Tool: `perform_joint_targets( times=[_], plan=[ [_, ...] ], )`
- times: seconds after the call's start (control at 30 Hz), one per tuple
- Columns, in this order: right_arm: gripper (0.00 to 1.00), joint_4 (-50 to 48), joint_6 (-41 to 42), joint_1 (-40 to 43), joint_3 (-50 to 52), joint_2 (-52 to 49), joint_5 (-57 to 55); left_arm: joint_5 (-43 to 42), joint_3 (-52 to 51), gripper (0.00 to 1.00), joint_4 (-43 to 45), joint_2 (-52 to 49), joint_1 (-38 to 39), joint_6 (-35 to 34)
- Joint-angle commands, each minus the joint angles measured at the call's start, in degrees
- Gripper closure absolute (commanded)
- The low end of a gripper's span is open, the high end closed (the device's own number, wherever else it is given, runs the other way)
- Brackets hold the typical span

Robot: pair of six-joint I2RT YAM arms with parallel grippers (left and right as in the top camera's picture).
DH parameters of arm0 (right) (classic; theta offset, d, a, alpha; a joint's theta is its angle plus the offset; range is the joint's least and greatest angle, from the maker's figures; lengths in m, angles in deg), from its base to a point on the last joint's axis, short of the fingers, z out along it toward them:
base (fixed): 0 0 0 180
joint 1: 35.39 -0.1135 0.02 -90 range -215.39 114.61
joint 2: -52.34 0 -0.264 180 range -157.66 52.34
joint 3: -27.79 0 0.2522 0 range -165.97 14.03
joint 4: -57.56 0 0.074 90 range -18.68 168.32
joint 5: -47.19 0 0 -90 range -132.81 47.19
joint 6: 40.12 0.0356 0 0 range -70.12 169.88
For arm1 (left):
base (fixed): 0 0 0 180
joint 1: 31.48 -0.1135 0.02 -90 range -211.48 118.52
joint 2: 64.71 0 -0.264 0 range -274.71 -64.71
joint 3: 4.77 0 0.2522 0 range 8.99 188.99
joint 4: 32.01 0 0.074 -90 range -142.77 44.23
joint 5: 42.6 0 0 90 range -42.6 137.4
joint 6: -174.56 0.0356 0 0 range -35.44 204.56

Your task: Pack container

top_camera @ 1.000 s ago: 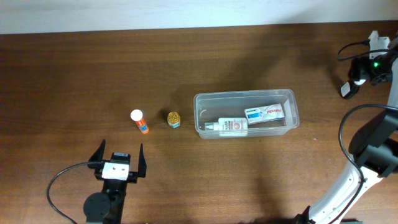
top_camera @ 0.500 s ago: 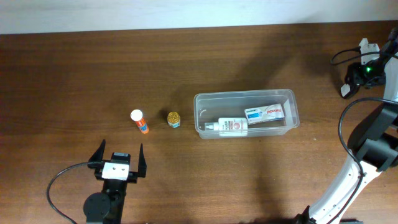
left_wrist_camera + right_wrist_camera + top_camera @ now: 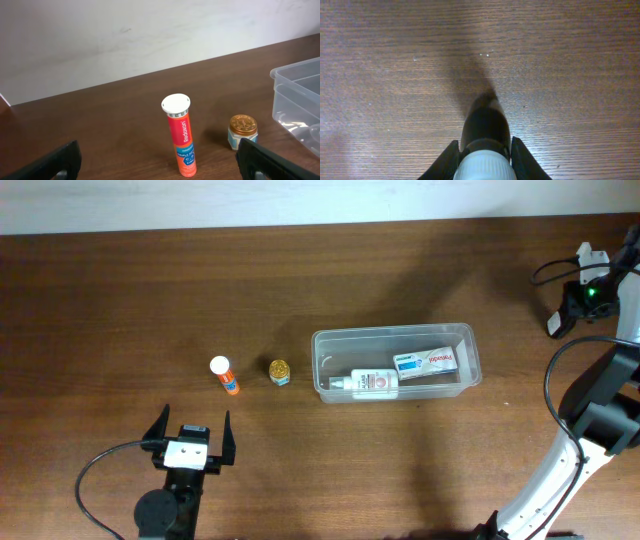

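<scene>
Just right of centre on the dark wood-grain tabletop (image 3: 120, 300) sits the container (image 3: 395, 340), a clear, thin-walled plastic tub with rounded corners and a raised rim. Its long axis runs left to right in the overhead view, parallel to the tabletop's far edge, and its mouth faces up. Inside, a white bottle (image 3: 368, 383) lies on its side along the near wall, and a white carton (image 3: 428, 363) with blue print lies beside it, slightly skewed.

Left of the tub stand a small jar (image 3: 279, 371) with a gold lid and, further left, an orange tube (image 3: 224, 375) with a white cap, both upright and apart from each other.

The left end effector (image 3: 193, 423) rests near the front edge, its black fingers spread wide and gripping nothing. Far to the right, well apart from the tub, the right end effector (image 3: 485, 142) is clenched around a dark bottle (image 3: 485, 125) with a ribbed white cap, one finger against each side.
</scene>
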State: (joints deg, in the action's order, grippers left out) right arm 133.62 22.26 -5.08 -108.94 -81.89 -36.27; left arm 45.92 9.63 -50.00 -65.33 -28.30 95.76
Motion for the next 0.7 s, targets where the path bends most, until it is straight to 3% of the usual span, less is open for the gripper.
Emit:
perform_joint_targets(
  times=[0.0,0.23,0.4,0.67],
  plan=[
    [0.78,0.7,1.1,0.2,-0.1,-1.1,0.5,0.2,-0.1,0.01,-0.4,0.3,-0.3,0.9],
    [0.86,6.7,4.4,0.0,-4.7,-1.0,4.3,0.2,-0.1,0.01,-0.4,0.3,-0.3,0.9],
    [0.86,16.0,4.6,0.0,-14.6,-0.7,10.9,0.2,-0.1,0.01,-0.4,0.3,-0.3,0.9],
    [0.85,29.2,11.9,-0.2,-30.5,3.1,13.6,0.2,-0.1,0.01,-0.4,0.3,-0.3,0.9]
  ],
)
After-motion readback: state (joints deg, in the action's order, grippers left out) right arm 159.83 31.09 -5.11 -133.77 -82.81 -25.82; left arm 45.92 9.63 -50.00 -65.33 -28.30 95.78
